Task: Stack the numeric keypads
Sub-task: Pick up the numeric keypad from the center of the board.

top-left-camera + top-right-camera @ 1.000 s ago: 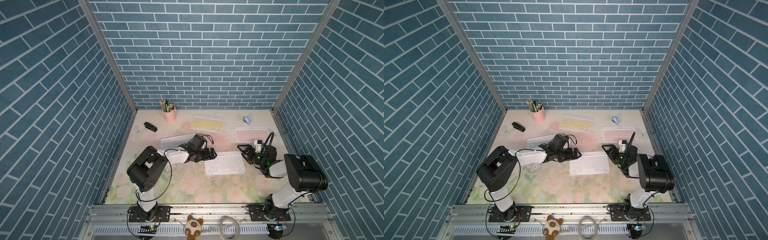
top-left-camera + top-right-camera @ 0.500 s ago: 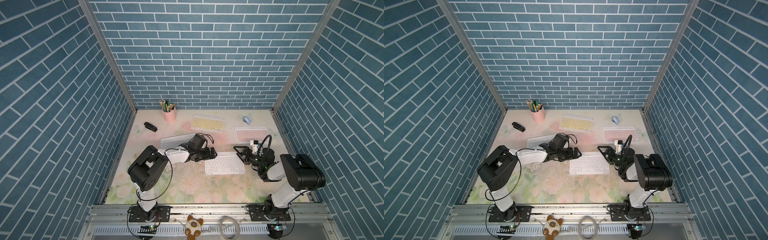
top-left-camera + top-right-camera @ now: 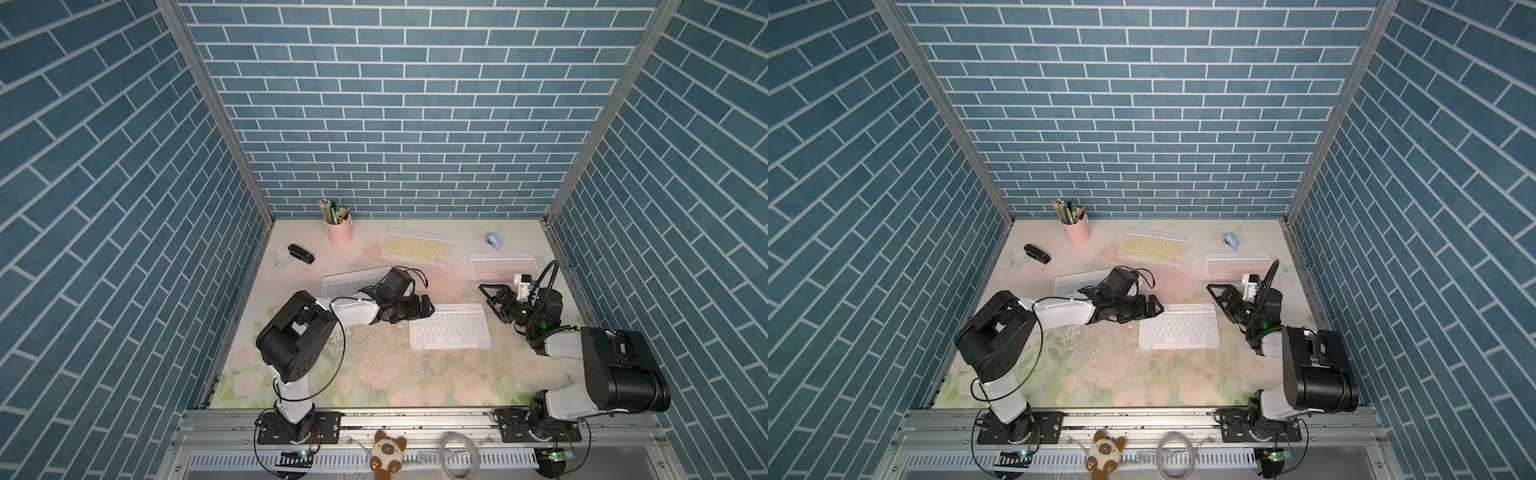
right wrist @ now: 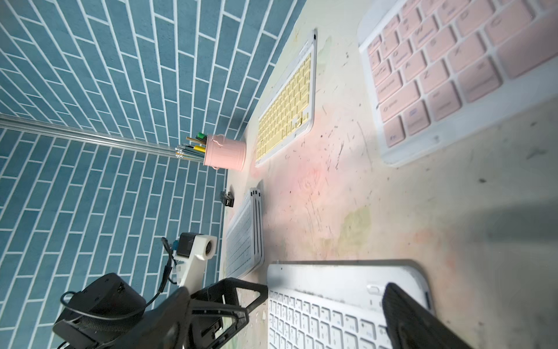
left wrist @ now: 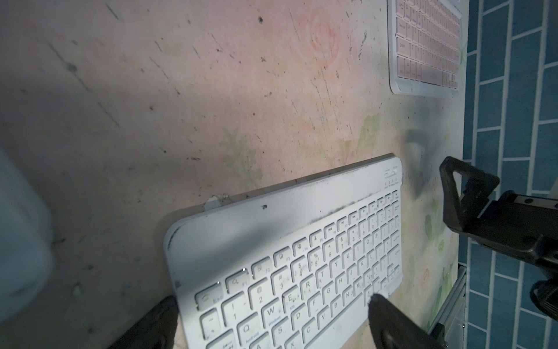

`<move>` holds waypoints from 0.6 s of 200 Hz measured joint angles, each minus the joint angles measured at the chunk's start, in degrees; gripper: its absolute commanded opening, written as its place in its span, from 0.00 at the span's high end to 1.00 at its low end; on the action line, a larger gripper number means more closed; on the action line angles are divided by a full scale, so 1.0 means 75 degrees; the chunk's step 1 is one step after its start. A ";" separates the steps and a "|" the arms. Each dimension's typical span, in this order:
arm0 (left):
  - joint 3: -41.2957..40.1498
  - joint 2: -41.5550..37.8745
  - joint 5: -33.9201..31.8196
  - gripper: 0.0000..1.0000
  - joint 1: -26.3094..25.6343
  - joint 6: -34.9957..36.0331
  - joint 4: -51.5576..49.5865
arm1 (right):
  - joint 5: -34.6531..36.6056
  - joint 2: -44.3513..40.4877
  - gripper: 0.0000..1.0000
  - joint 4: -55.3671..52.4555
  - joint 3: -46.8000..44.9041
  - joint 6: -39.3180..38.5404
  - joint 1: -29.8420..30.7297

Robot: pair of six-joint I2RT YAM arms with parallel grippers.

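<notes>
We judged the white keypad (image 3: 451, 330) light, thin and stiff, with a smooth frame likely to slip. Since it lay flat on the table (image 3: 374, 374), the short ends seemed the places to take hold. It sat mid-table, with white keys in a smudged, round-cornered white frame. The left gripper (image 3: 426, 306) stood spread over its left end, and the right gripper (image 3: 490, 300) stood spread near its far right corner; neither pinched anything. A stack (image 3: 351, 281) of white keypads lay behind the left arm. The yellow keypad (image 3: 415, 246) and the pink keypad (image 3: 503, 266) lay apart towards the back.
</notes>
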 measured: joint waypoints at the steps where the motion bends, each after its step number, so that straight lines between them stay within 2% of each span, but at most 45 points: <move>1: 0.0000 0.0000 0.0000 0.00 0.0000 0.0000 0.0000 | 0.0000 0.0012 0.01 -0.0038 0.0023 -0.0026 -0.0012; 49: 0.0015 0.0006 0.0000 0.00 0.0000 0.0000 -0.0017 | -0.0087 0.1052 0.01 -0.0405 0.0248 -0.0251 -0.0117; 120: 0.0090 0.0035 0.0000 0.00 -0.0006 0.0000 -0.0140 | -0.0434 0.1682 0.01 0.0778 0.0184 -0.0219 -0.0111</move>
